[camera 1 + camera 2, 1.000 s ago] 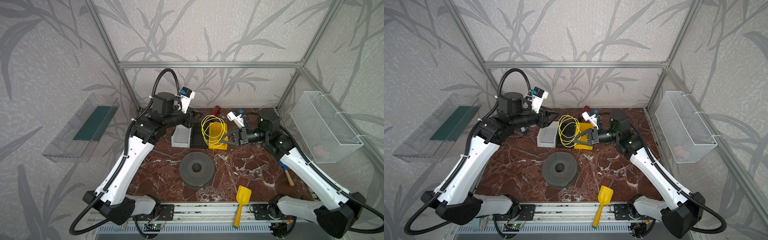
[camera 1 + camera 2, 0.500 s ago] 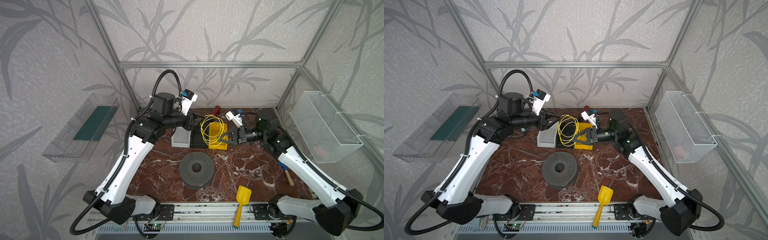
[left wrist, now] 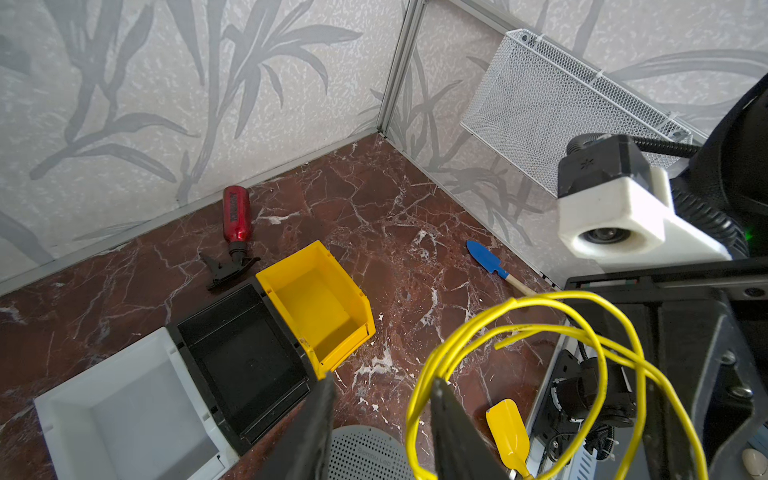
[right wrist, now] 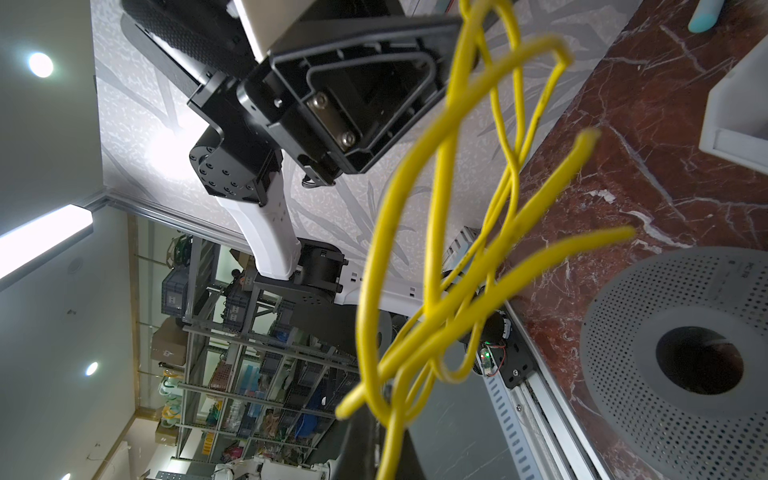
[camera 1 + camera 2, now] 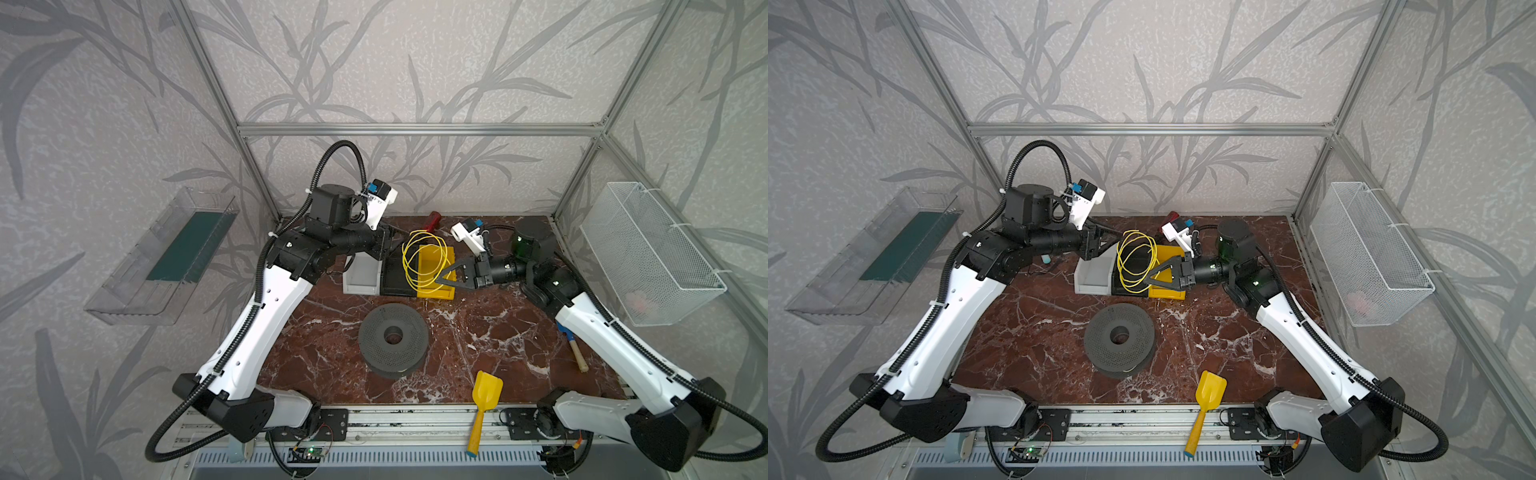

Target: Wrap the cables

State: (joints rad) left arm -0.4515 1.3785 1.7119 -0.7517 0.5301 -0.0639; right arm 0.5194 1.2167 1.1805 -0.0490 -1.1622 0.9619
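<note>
Left pincer [image 3: 383,379] narrower, nearer cables [image 3: 548,295]

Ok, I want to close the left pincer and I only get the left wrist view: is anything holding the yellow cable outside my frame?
Observer: Yes. In a top view the right pincer is shut on the cable, at the near edge of its coil.
Operator: And where does my pincer sit on that coil?
Observer: In a top view the left pincer is at the coil's far left edge, across from the right one.
Operator: I see only a sliver of the spool. How does it lie?
Observer: The grey spool lies flat, hole up, nearer the front than the coil and apart from it.
</note>
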